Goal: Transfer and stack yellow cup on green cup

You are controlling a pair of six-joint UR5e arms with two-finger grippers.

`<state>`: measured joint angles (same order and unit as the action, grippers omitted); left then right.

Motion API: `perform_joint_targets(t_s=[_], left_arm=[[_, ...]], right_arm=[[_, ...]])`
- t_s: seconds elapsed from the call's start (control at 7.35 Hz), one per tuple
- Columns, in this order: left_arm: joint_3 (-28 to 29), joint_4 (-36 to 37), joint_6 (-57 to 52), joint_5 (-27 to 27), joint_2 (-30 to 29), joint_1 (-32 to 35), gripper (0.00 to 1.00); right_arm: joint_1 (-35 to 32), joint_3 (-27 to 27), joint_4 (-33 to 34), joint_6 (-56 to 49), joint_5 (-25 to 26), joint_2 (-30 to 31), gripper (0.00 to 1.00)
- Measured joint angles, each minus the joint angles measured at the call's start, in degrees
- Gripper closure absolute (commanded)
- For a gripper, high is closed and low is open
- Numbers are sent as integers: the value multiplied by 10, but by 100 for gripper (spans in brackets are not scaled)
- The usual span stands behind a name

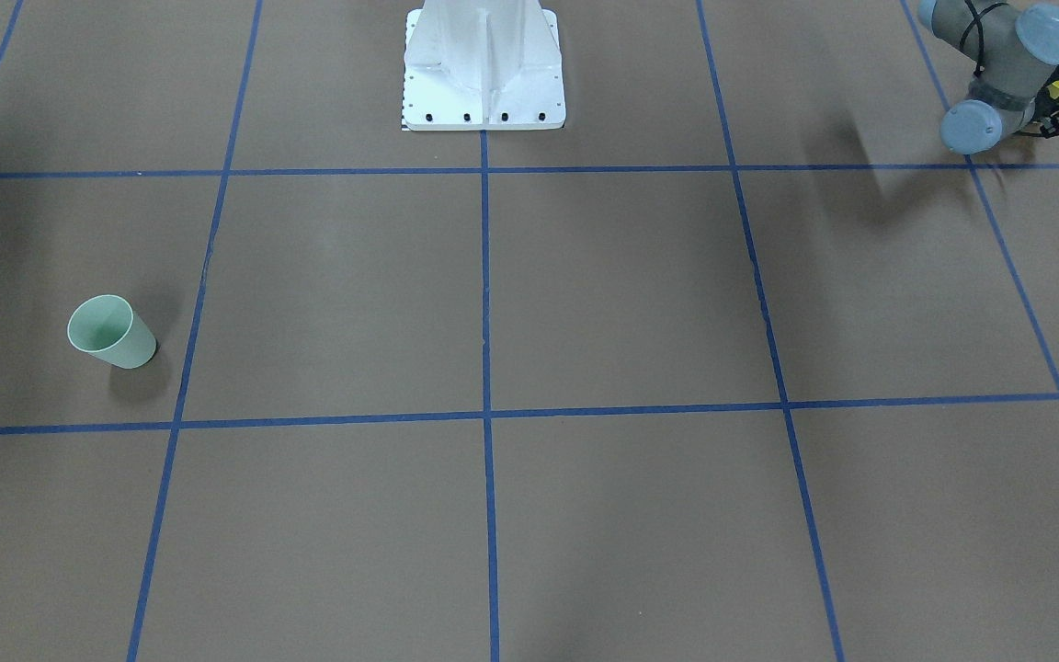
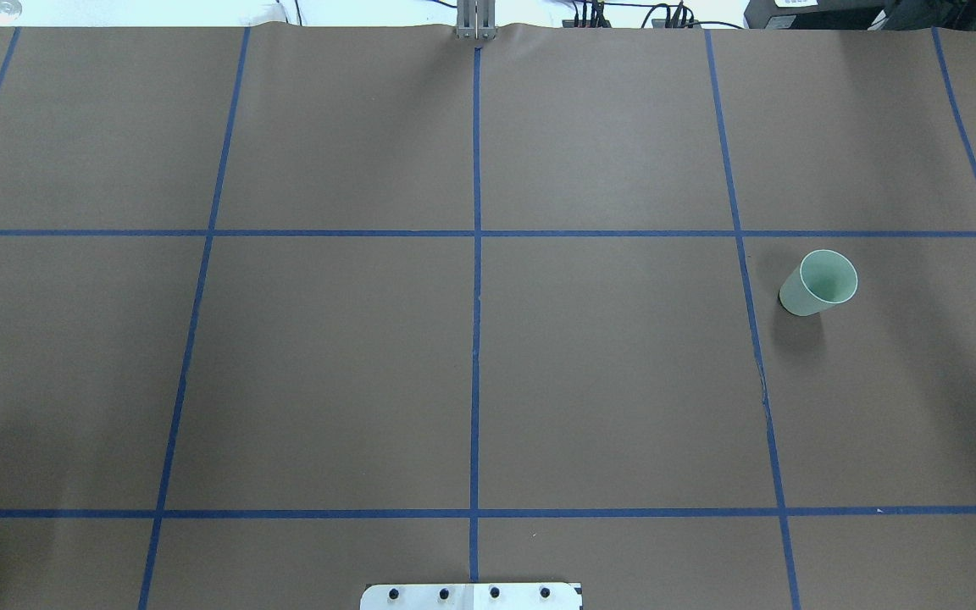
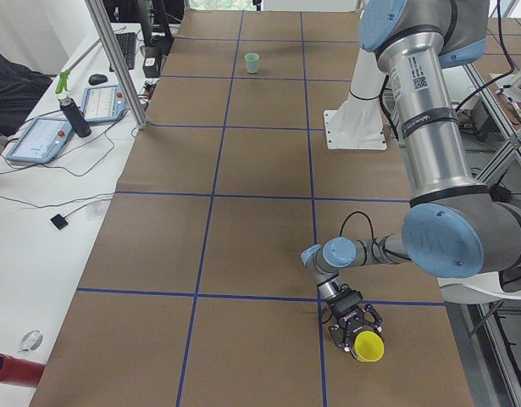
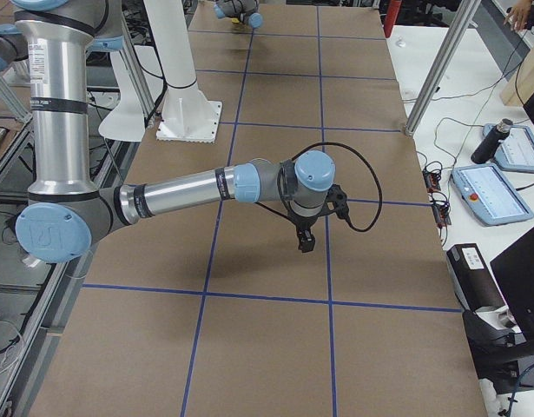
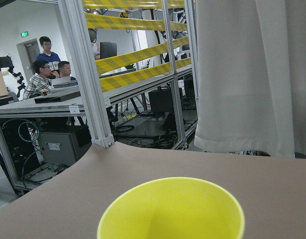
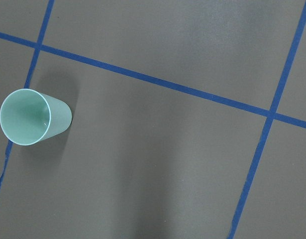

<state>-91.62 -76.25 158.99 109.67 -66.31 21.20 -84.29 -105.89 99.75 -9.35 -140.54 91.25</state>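
Yellow cup is partly visible behind the left pincer in the front-facing view. There the green cup [image 1: 112, 333] stands upright, mouth up, toward the table's [image 1: 585, 303] end on the robot's right, about midway between the robot's edge and the operators' edge. That open stance probably suits receiving the other cup. Only the left arm [image 1: 998, 64] shows, at the corner by the robot's left.

Overhead, the green cup [image 2: 818, 284] stands alone, and neither arm is in view.

From the left end, the left pincer [image 3: 355, 326] is low near the corner of that end and the robot's edge. The yellow cup [image 3: 368, 346] sits right at its fingertips, but I cannot tell whether it is clamped. The green cup [image 3: 252, 62] is well apart at the far end, which likely explains the transfer.

From the right end, the right pincer [image 4: 306, 241] points down over that half of the table. It is open, and it seems posted to take over.

On the left wrist, the yellow cup [image 5: 172, 211] fills the lower edge, rim up, with no finger showing.

On the right wrist, the green cup [image 6: 31, 117] is seen from above and is empty.
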Motion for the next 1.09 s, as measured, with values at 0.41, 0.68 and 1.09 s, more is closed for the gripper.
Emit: perform_joint_targets(t_s=[0.41, 0.68, 1.09], left_arm=[[3, -1, -19, 7, 2, -37, 100], [-5, -1, -65, 8, 28, -40, 100], [-76, -1, -167, 4, 130, -22, 100]], right_arm=[[0, -3, 0, 0, 0, 1, 1], [0, -3, 1, 0, -1, 1, 1], [0, -4, 3, 0, -4, 3, 1]])
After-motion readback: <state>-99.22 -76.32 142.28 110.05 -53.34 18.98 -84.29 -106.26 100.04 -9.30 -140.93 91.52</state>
